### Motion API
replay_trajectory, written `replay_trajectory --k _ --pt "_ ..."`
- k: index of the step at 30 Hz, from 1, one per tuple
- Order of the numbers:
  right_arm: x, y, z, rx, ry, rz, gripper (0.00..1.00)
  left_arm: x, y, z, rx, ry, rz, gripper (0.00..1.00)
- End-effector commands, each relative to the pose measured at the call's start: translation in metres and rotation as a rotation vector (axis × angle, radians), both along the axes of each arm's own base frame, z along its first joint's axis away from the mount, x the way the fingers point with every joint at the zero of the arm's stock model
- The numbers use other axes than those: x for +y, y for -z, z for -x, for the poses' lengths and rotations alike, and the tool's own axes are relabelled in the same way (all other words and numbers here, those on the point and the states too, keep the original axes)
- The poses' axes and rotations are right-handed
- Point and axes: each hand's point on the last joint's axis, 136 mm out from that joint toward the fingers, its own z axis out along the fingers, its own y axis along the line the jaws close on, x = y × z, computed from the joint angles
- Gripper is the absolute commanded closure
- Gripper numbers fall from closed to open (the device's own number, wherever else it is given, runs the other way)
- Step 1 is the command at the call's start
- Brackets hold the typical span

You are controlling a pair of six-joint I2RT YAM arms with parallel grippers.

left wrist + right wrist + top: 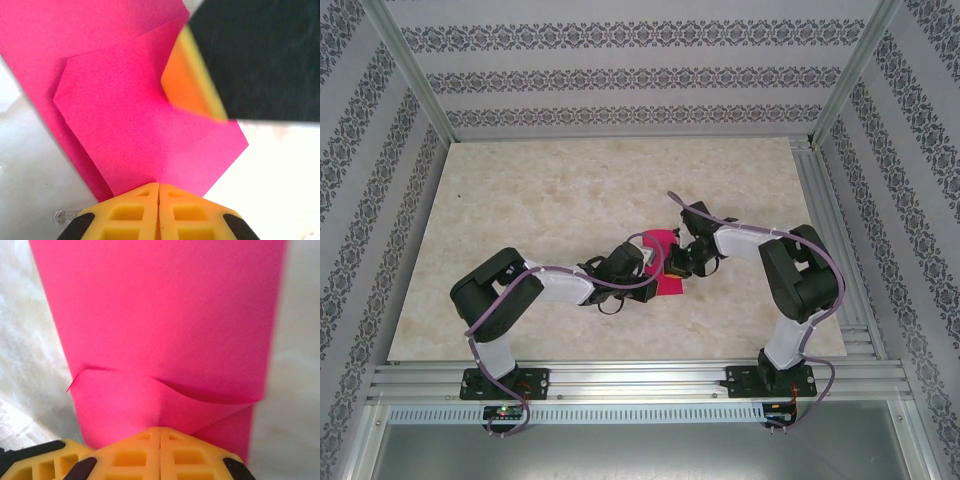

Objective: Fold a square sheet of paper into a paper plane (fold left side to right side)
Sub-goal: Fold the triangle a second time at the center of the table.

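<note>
Mid-fold: our left pincer [159, 189] and right pincer [160, 431] sit fully closed, tips touching the bright magenta-pink paper sheet [130, 130] just ahead; next we likely flatten the crease.

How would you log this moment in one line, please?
sheet of paper: partly folded, on table | left gripper: shut, tips at sheet | right gripper: shut, tips at sheet

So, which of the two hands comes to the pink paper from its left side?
The left hand; the right hand meets the paper from the opposite side.
</note>
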Motion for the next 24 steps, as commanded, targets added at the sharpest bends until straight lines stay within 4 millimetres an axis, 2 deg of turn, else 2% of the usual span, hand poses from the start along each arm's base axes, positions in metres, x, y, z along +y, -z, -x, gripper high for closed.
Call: replay_trajectory --k 1,6,12,14,17,19,24 --pt "-0.031 0.008 -0.026 -0.049 0.04 0.1 0.93 0.049 0.057 0.043 0.173 -0.006 -0.224 0.89" --pt "-0.046 0.001 -0.047 -0.069 0.077 0.088 0.93 0.048 0.054 0.043 0.168 -0.007 -0.218 0.89" --pt "-0.043 -0.016 -0.045 -0.091 0.068 0.052 0.93 0.041 0.045 0.037 0.15 -0.003 -0.197 0.89" --pt "-0.044 -0.029 -0.045 -0.125 0.076 0.039 0.92 0.04 0.044 0.036 0.148 -0.003 -0.195 0.89" --pt "-0.03 -0.046 -0.041 -0.137 0.069 -0.053 0.92 0.04 0.044 0.036 0.147 -0.004 -0.194 0.89" --pt "-0.019 -0.05 -0.032 -0.123 0.049 -0.092 0.92 0.04 0.044 0.036 0.147 -0.003 -0.194 0.89" --pt "0.005 -0.033 -0.016 -0.071 0.035 -0.146 0.92 0.039 0.043 0.036 0.145 -0.002 -0.19 0.89"
